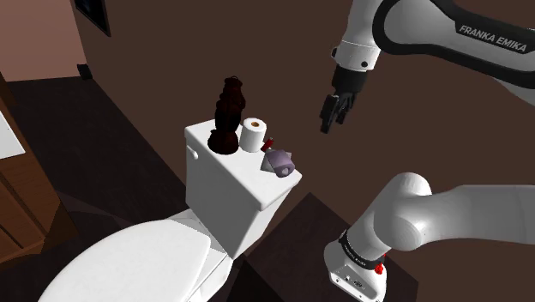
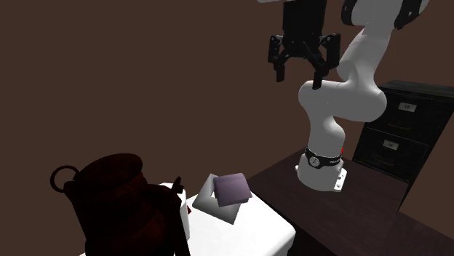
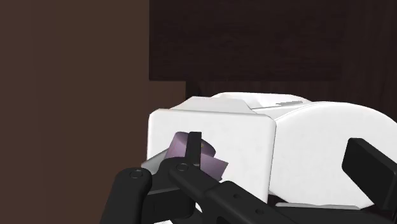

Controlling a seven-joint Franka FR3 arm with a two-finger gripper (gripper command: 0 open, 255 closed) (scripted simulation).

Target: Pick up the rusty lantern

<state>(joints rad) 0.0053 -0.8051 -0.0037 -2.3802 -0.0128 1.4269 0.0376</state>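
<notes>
Caught the all-black two-finger gripper (image 2: pixel 298 78) hanging high in the air with its fingers (image 2: pixel 318 73) spread wide apart and clasping nothing. Found the dark rust-brown lantern (image 1: pixel 230 116) standing upright on the flat lid of a white toilet tank (image 1: pixel 225 184), at the end toward the shoulder view's left, well below and well apart from those open fingers. Rendered it, in the second exterior view, as a broad dark shape with a ring handle at the lower left, far from the gripper at the upper right. Lined up along the same tank lid, between lantern and gripper, a white roll of toilet paper (image 1: pixel 253 135) just beside the lantern, a small red object (image 1: pixel 267 141) too small to identify, and a grey wedge-shaped item with a purple top (image 1: pixel 278 160) at the end nearest the arm. Looked down in the wrist view past one finger onto that purple-topped item and the end of the tank. Showed the white toilet seat lid (image 1: pixel 141 253) closed over the bowl, with the inside hidden. Set the white arm (image 2: pixel 327 124) on a dark box stand (image 2: pixel 364 218) next to the toilet, against a brown wall (image 2: pixel 145 73). Backed the stand with a dark filing cabinet (image 2: pixel 404 124), with both visible drawers shut and their contents unseen. Framed a brown wooden cabinet (image 1: pixel 26 197) at the shoulder view's left edge.
</notes>
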